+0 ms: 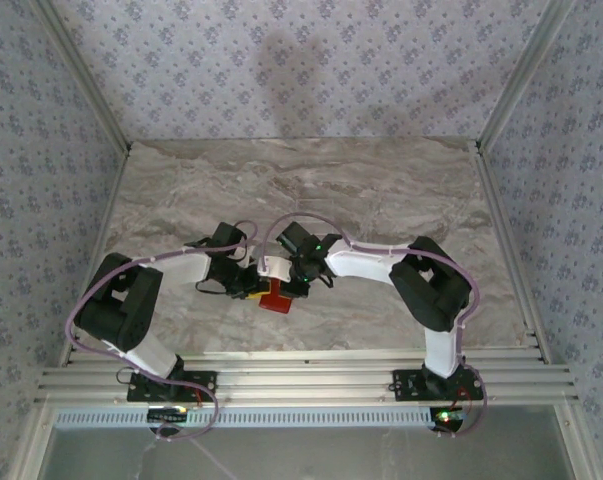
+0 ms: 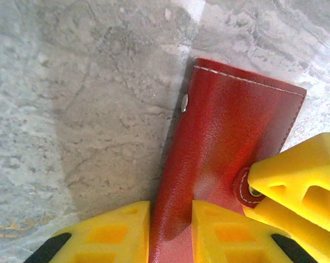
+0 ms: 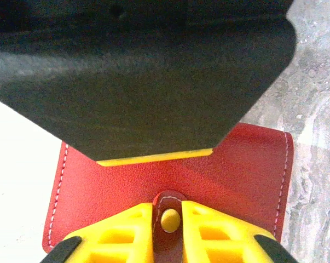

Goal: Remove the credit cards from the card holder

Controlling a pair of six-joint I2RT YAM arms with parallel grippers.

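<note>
Snugly between jaws of left tool [image 2: 170, 211]: card holder [image 2: 230, 126].

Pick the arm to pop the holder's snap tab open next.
Right: the right tool pinches the snap tab of the red card holder, while the left tool clamps the holder's body and seems to steady it.

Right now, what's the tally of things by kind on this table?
Holder: 1
Grippers: 2 (left gripper, right gripper)
Total: 3
</note>
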